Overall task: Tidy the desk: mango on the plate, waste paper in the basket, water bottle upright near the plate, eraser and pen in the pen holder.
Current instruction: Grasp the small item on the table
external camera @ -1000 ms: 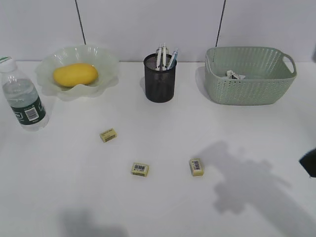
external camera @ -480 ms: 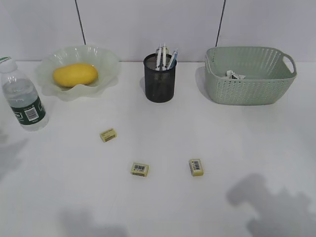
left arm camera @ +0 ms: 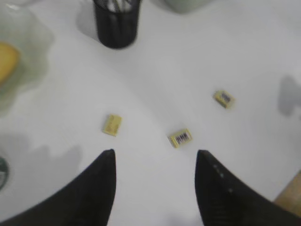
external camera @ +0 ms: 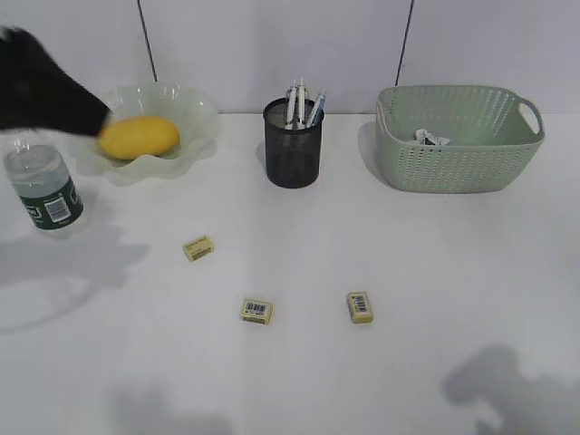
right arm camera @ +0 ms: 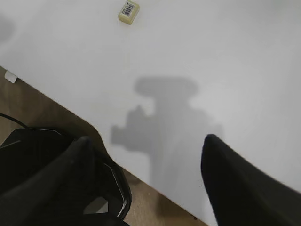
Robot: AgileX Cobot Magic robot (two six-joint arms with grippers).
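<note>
- Exterior view: left arm [external camera: 45,86] newly swung in as a dark blur over the near-left rim of the plate [external camera: 195,109], absent half a second ago; its hand not discernible in the blur. Mango [external camera: 139,137] on the plate. Water bottle [external camera: 41,186] upright just left of the plate. Pen holder [external camera: 294,145] right of the plate, pens [external camera: 302,102] inside. Basket [external camera: 458,136] further right, waste paper [external camera: 431,138] inside. Three erasers [external camera: 257,311] loose on the bench [external camera: 453,272], in front of the plate and to its right. Right arm gone from view, only its shadow left.
- Left wrist view: left hand [left arm camera: 155,183] spread, empty, well above the bench. Nearest eraser [left arm camera: 112,125] ahead, right of the plate.
- Right wrist view: right hand [right arm camera: 146,181] spread, empty, over the bench edge, far from the plate.
- Judgement: only the erasers remain; left arm seemingly taking over that pick.
</note>
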